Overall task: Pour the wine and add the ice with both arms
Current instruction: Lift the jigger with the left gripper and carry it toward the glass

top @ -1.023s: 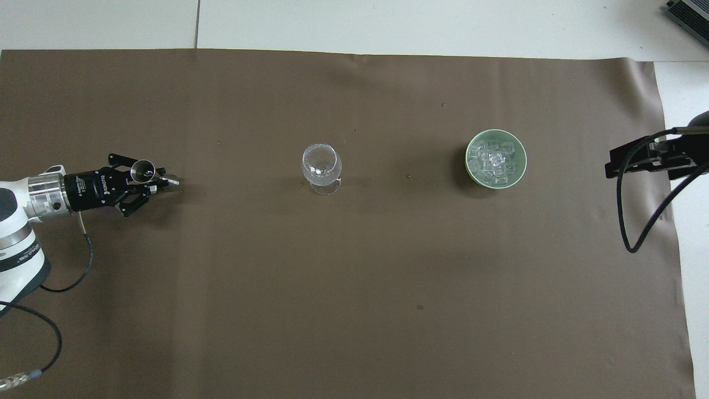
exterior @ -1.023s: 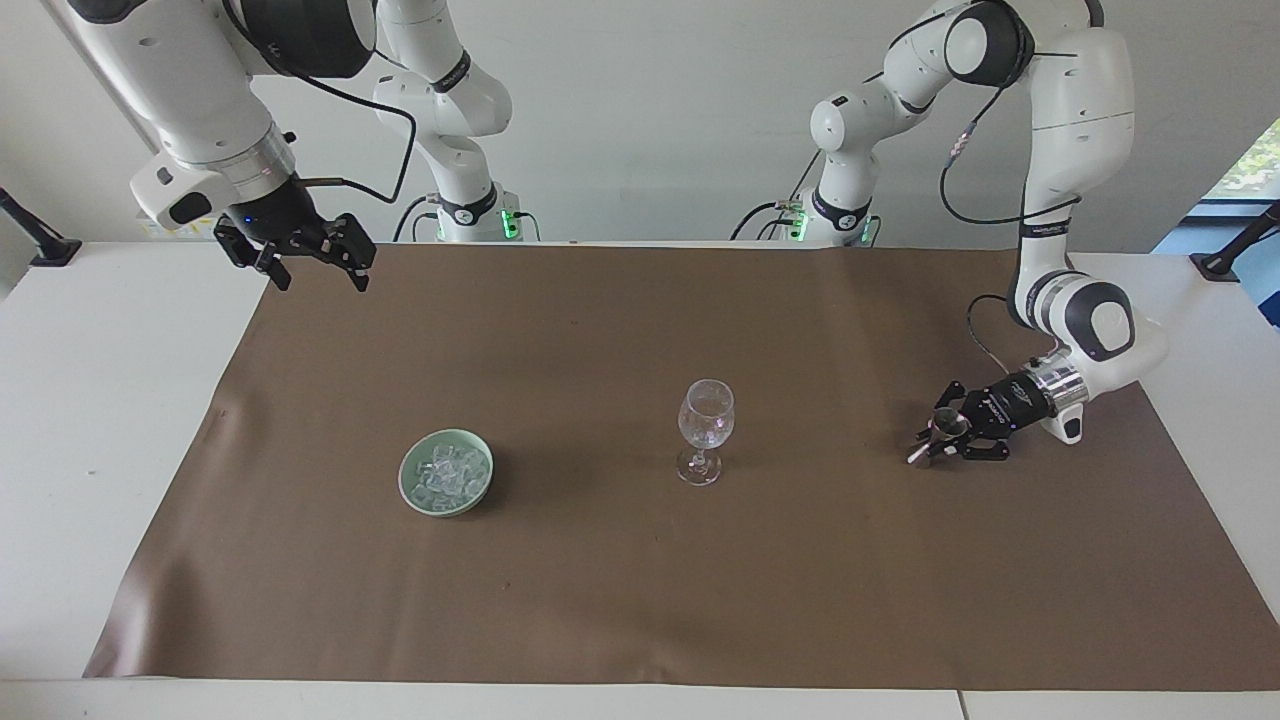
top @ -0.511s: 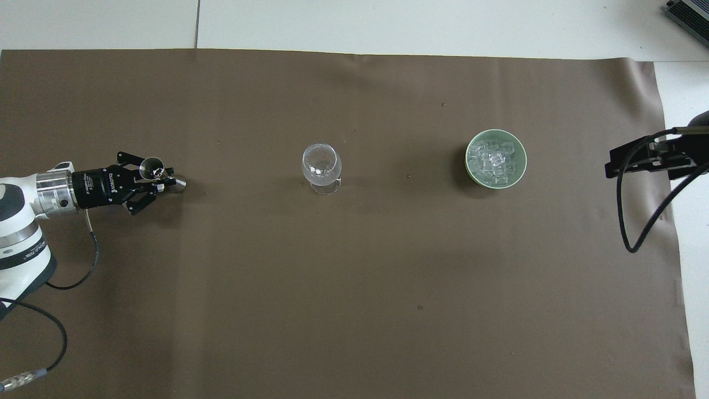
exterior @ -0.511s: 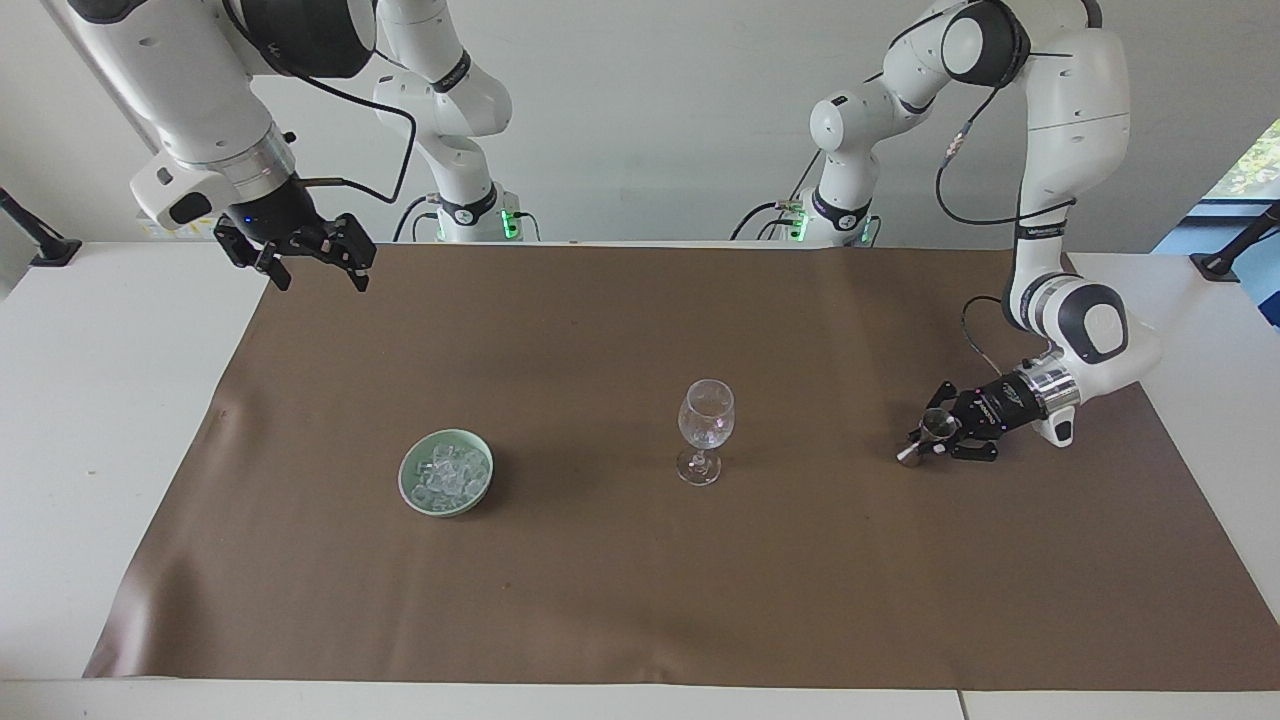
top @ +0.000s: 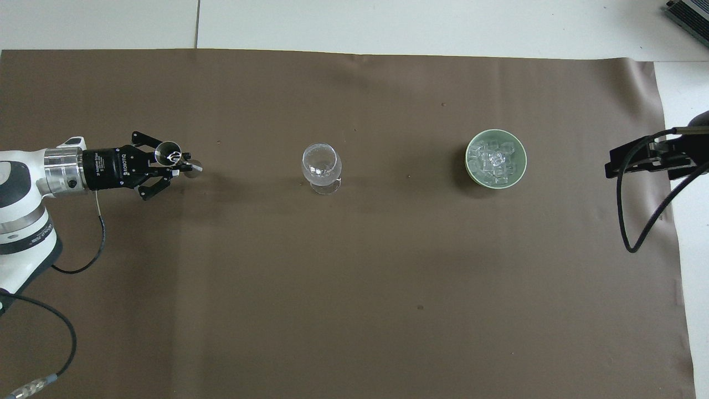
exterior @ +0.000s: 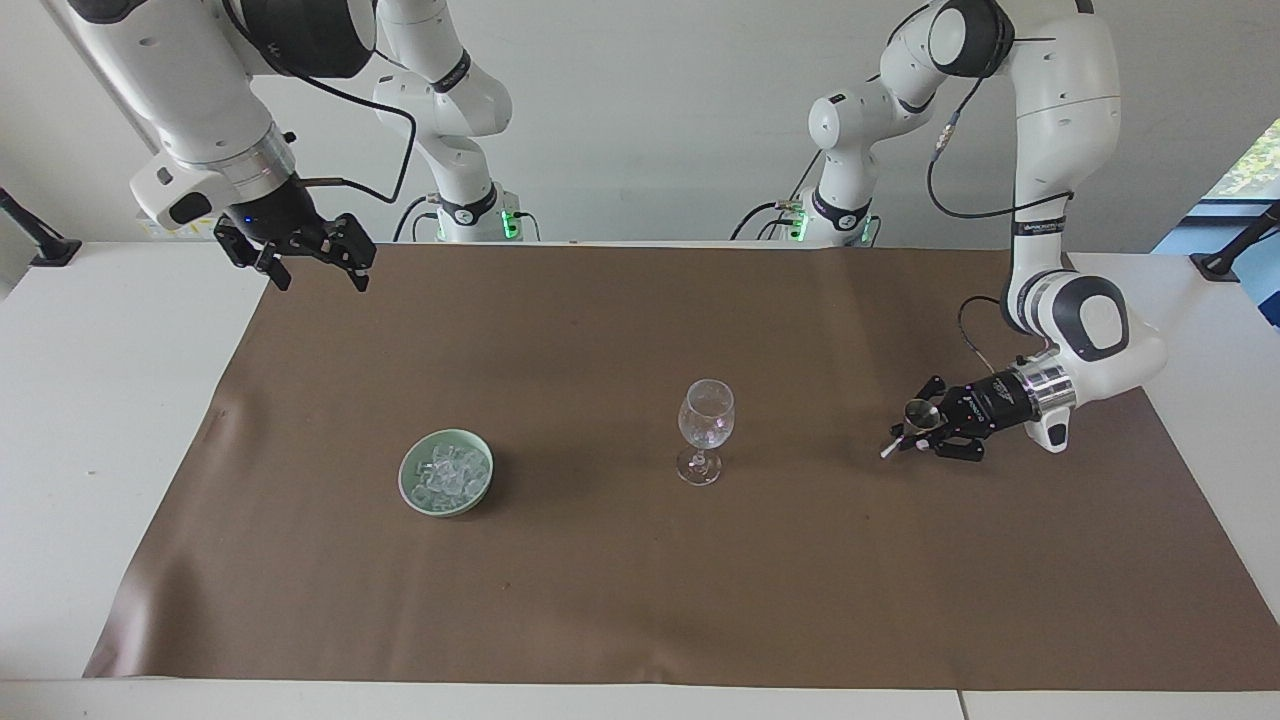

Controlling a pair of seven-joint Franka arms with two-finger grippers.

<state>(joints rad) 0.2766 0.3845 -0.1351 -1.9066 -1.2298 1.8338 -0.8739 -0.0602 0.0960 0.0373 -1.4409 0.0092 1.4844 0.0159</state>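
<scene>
Ice (exterior: 447, 475) heaped in green bowl (exterior: 411, 490), toward right arm's end of brown-covered worktop (exterior: 600, 600). We note wine glass (exterior: 705, 425) upright mid-worktop, well apart from bowl. Left pincer (exterior: 925, 432) clamped on small metal cup (exterior: 918, 414), above the cloth. Right pincer (exterior: 312, 262) waits raised, fingers spread, empty.

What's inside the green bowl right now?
The green bowl holds a heap of clear ice, filling most of it. The bowl's bottom under the ice is covered, so nothing else can be confirmed.
</scene>
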